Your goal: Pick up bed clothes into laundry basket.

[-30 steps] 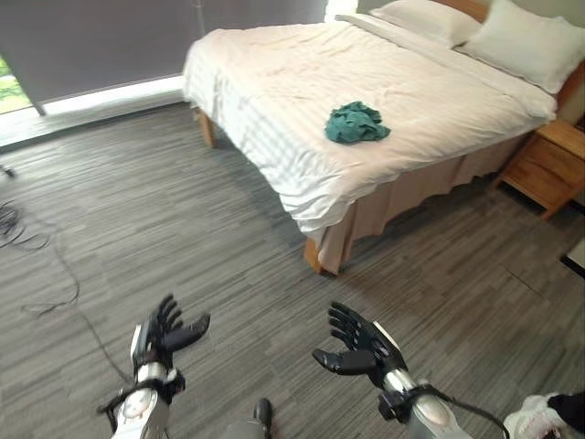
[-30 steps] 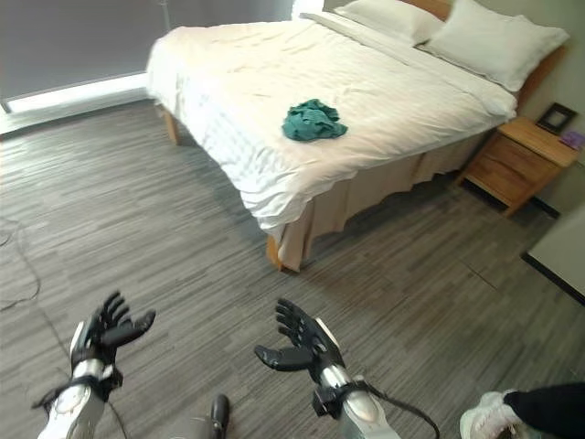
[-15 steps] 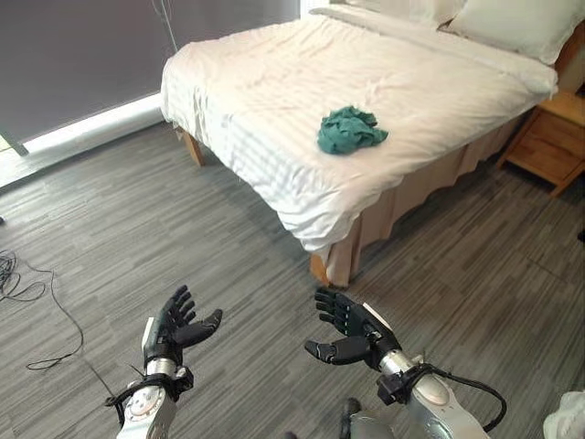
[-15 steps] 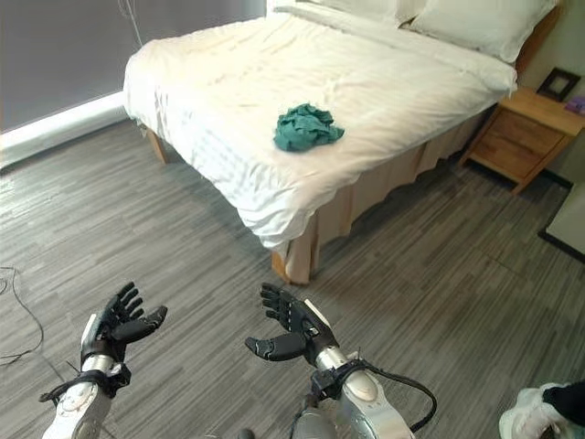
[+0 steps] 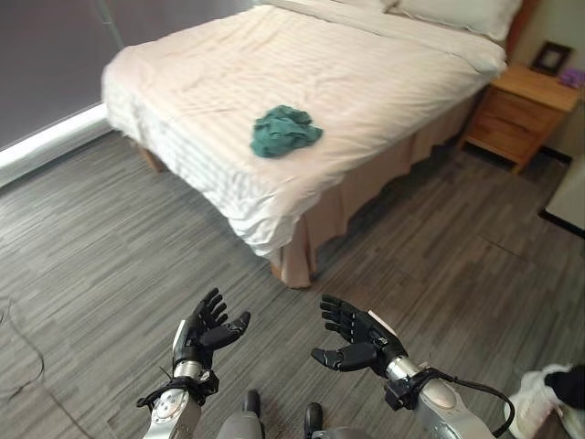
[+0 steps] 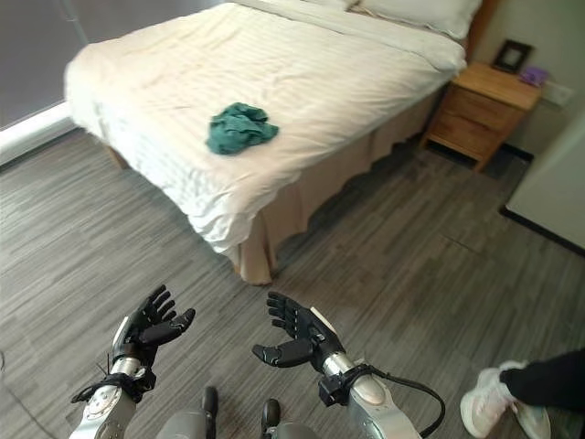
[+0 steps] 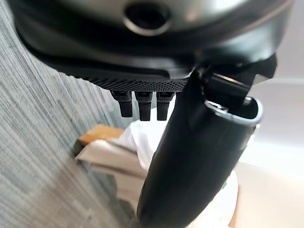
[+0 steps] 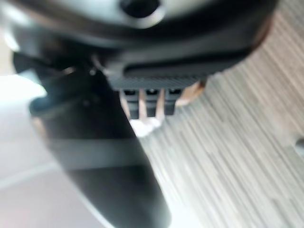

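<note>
Pillows [image 5: 457,11] at the top edge of the frame are cut off, and so is the far end of the bed [image 5: 384,87]. What sort of garment the crumpled teal clothes [image 5: 283,130] are is hard to make out; they lie bunched on the white sheet [image 5: 228,174], above the centre of the frame and slightly to the left, near the bed's front corner. At the lower right edge a person's white shoe [image 6: 498,402] and a dark trouser leg [image 6: 548,377] show only in part.

Grey plank floor [image 5: 110,247] fills the left and lower part of the frame. A pale strip of light [image 5: 46,146] runs along the floor at the upper left. A beige bed skirt [image 5: 366,187] hangs under the sheet, and a wooden nightstand [image 5: 512,110] sits at the upper right with a small picture frame [image 5: 551,57] on top. Open floor and the bed's corner lie between the hands and the teal heap.

Left hand [image 5: 206,331] is at the lower centre-left, fingers spread apart and holding nothing. Right hand [image 5: 361,340] is just right of it, fingers likewise apart and empty. The clothes lie well apart from both, higher in the frame.
</note>
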`<state>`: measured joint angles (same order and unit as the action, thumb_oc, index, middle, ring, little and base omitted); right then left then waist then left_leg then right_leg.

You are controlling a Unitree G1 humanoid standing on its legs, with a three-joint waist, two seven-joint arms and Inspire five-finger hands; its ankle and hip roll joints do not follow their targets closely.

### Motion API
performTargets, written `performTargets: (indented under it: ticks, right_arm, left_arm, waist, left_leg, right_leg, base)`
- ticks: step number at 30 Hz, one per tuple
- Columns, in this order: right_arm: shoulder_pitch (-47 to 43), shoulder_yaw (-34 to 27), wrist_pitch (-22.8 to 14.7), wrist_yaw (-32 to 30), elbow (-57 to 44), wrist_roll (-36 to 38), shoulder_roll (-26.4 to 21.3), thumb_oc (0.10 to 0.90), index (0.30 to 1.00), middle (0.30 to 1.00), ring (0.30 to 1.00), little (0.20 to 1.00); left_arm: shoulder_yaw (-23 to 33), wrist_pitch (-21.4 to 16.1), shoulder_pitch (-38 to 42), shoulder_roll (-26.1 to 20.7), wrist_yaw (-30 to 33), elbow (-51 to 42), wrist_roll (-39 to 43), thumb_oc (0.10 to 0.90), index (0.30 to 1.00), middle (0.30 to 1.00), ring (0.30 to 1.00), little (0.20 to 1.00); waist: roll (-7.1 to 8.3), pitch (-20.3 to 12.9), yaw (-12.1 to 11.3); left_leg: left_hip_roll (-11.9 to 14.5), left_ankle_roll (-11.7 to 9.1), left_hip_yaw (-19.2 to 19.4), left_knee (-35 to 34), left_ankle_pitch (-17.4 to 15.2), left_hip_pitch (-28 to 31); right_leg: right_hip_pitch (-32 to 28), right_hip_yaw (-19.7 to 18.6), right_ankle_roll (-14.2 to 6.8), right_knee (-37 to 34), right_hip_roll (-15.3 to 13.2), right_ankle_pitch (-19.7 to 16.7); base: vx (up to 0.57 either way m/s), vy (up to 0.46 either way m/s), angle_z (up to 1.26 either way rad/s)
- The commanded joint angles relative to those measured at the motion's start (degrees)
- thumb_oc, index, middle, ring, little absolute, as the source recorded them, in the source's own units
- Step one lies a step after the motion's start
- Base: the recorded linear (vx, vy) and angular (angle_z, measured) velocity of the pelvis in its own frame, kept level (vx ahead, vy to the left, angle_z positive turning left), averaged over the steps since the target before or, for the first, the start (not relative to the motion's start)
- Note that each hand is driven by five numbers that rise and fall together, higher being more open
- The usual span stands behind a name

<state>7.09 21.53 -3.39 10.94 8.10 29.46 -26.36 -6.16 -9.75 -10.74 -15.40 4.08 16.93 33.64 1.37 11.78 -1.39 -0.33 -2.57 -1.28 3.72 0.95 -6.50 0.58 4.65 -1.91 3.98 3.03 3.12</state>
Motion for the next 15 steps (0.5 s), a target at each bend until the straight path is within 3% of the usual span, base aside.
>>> performTargets:
  ticks: [1, 15]
  right_arm:
    - [-1.5, -1.8, -5.2, 1.5, -7.2, 0.6, 0.8, 0.8, 0.9, 0.9, 0.9, 0.9]
    - [1.2, -2.0, -4.7, 1.1, -6.3, -1.6, 2.5, 0.8, 0.9, 0.9, 0.9, 0.9]
  left_arm:
    - [3.5, -5.6, 2.6, -2.1, -1.5, -7.5, -0.3, 0.8, 0.9, 0.9, 0.9, 0.9]
    - [1.3, -5.4, 4.2, -3.6, -1.7, -7.5, -1.5, 0.8, 0.9, 0.9, 0.9, 0.9]
  waist:
    - [-1.85, -2.9, 0.8]
    - [-2.46, -3.6, 3.6]
  left_leg:
    - [2.6, -1.0, -0.9, 2.2, -0.7, 1.1]
    - [0.9, 1.4, 4.6, -5.6, 0.1, 4.2]
  right_leg:
    - [-1.8, 1.3, -3.3, 2.4, -10.4, 2.2]
    - [2.0, -5.6, -6.6, -1.4, -12.5, -2.3]
  base:
    - [0.13, 0.155, -0.14]
    - [0.03, 0.098, -0.26]
